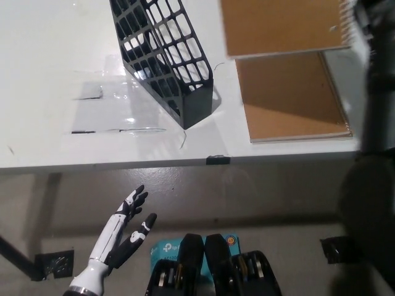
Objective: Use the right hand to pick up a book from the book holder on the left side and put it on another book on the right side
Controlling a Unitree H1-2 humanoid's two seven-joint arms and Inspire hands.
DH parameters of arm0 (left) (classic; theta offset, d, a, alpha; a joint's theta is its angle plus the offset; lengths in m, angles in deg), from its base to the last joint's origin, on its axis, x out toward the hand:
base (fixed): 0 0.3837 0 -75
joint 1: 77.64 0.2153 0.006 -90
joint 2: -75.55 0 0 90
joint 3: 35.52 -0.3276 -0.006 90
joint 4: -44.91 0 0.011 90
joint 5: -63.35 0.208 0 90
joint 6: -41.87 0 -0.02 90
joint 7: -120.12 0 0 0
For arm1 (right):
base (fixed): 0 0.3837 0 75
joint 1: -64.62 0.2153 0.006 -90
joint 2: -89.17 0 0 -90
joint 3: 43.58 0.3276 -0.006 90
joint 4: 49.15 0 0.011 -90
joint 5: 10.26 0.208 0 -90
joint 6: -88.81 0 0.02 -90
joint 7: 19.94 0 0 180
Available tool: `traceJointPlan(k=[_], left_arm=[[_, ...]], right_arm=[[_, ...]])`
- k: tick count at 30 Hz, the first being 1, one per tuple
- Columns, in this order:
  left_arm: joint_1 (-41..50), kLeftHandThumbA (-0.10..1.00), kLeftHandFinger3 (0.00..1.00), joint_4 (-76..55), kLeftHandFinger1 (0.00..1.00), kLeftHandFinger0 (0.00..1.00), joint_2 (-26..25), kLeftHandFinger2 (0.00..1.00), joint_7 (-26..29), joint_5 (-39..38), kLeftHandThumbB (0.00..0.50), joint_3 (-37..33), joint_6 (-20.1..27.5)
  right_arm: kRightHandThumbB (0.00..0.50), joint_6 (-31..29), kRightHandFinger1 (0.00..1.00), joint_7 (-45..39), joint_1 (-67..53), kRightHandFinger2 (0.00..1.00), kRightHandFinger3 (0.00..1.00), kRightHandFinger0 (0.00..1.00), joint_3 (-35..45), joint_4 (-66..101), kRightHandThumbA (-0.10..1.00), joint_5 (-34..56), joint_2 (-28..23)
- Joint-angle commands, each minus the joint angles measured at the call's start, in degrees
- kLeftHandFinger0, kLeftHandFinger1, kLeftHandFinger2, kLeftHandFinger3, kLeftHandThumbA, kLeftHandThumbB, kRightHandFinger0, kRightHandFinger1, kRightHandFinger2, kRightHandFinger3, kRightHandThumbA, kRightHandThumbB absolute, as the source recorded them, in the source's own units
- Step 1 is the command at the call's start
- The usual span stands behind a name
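Note:
The black mesh book holder point(166, 58) stands on the white table point(49, 148), and no book shows inside it. A brown spiral-bound book point(281, 26) hangs flat in the air at the top right. My black right hand point(365, 17), blurred at the picture's edge, is shut on its spiral side. Right below it, a second brown spiral book point(290, 98) lies flat on the table, its far end covered by the held one. My white left hand point(120, 237) rests open at the lower left, below the table edge.
Strips of clear tape point(102, 117) lie on the table left of the holder. A small black clip point(217, 160) sits on the table's front edge. On the floor are a blue box point(165, 250) and a black foot plate point(54, 264).

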Motion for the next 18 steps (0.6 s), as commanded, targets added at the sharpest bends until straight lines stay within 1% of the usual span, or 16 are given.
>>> traceJointPlan(k=[1, 2, 3, 5, 6, 8, 9, 11, 12, 13, 14, 15, 16, 17, 18], left_arm=[[-0.37, 0.80, 1.00, -0.97, 1.00, 1.00, -0.89, 1.00, -0.31, 0.38, 0.194, 0.21, 0.15], [-0.38, 0.81, 1.00, -0.94, 1.00, 1.00, -0.87, 1.00, -0.32, 0.34, 0.203, 0.23, 0.04], [-0.37, 0.82, 1.00, -0.98, 1.00, 1.00, -0.87, 1.00, -0.21, 0.57, 0.200, 0.21, -0.18], [-0.43, 0.82, 1.00, -0.85, 1.00, 1.00, -0.88, 1.00, -0.17, 0.63, 0.190, 0.18, -0.03], [-0.34, 0.82, 1.00, -0.86, 1.00, 0.98, -0.72, 1.00, -0.19, 0.42, 0.197, 0.17, -0.01], [-0.51, 0.81, 1.00, -0.92, 1.00, 0.96, -0.69, 1.00, -0.15, 0.42, 0.196, 0.23, -0.33], [-0.64, 0.81, 1.00, -0.68, 1.00, 0.95, -0.81, 1.00, -0.09, 0.51, 0.185, 0.24, 0.19], [-0.76, 0.81, 1.00, -0.48, 1.00, 0.96, -0.92, 1.00, -0.02, 0.61, 0.175, 0.26, 0.54], [-0.81, 0.81, 1.00, -0.51, 1.00, 0.95, -0.89, 1.00, 0.00, 0.68, 0.183, 0.24, 0.34], [-0.81, 0.81, 1.00, -0.65, 1.00, 0.96, -0.86, 1.00, -0.01, 0.79, 0.181, 0.20, -0.06], [-0.74, 0.81, 1.00, -0.72, 1.00, 0.97, -0.78, 1.00, -0.04, 0.78, 0.181, 0.18, -0.31], [-0.61, 0.80, 1.00, -0.87, 1.00, 0.98, -0.68, 1.00, -0.11, 0.72, 0.184, 0.12, -0.56], [-0.57, 0.79, 1.00, -1.05, 1.00, 0.98, -0.60, 1.00, -0.20, 0.51, 0.180, 0.16, -0.87], [-0.56, 0.78, 1.00, -1.09, 1.00, 0.98, -0.52, 1.00, -0.19, 0.35, 0.180, 0.22, -0.97], [-0.55, 0.78, 1.00, -1.07, 1.00, 0.99, -0.53, 1.00, -0.15, 0.36, 0.178, 0.24, -0.91]], right_arm=[[0.051, 0.78, 0.15, -2.13, 4.97, 0.59, 1.00, 0.00, -0.93, -0.08, -0.10, 5.46, -3.22], [0.055, 0.78, 0.16, -2.54, 4.76, 0.58, 1.00, 0.00, -0.83, -0.69, -0.10, 4.84, -3.61], [0.059, 0.78, 0.17, -2.57, 4.61, 0.60, 1.00, 0.00, -0.67, -1.99, -0.10, 5.08, -4.22], [0.053, 0.78, 0.20, -3.75, 4.29, 0.62, 1.00, 0.00, -0.92, -3.94, -0.10, 4.64, -5.28], [0.047, 0.78, 0.22, -4.42, 3.90, 0.63, 1.00, 0.00, -1.26, -4.81, -0.10, 4.26, -5.85], [0.063, 0.78, 0.24, -4.11, 3.82, 0.65, 1.00, 0.00, -1.34, -6.25, -0.10, 3.73, -6.38], [0.066, 0.32, 0.20, -4.06, 3.61, 0.66, 1.00, 0.00, -1.18, -6.97, -0.10, 2.92, -6.47], [0.052, 0.13, 0.18, -5.46, 3.37, 0.64, 1.00, 0.00, -1.43, -9.77, -0.10, 2.59, -7.22], [0.052, 0.05, 0.17, -5.90, 3.36, 0.64, 1.00, 0.00, -1.41, -10.62, -0.10, 2.62, -7.40], [0.059, -0.16, 0.17, -6.61, 3.19, 0.65, 1.00, 0.00, -1.44, -12.26, -0.10, 2.52, -7.72], [0.058, -0.68, 0.13, -7.07, 2.83, 0.68, 1.00, 0.00, -1.89, -13.60, -0.10, 1.83, -8.00], [0.054, -1.20, 0.11, -7.40, 2.37, 0.66, 1.00, 0.00, -2.51, -14.45, -0.10, 0.98, -8.24], [0.051, -1.55, 0.11, -7.64, 2.13, 0.64, 0.98, 0.00, -3.06, -15.71, -0.10, 0.27, -8.45], [0.053, -2.11, 0.14, -7.96, 2.02, 0.64, 1.00, 0.00, -3.45, -16.81, -0.10, -0.11, -8.59], [0.056, -2.32, 0.15, -7.89, 2.01, 0.63, 1.00, 0.00, -3.74, -17.92, -0.10, -0.46, -8.78]])
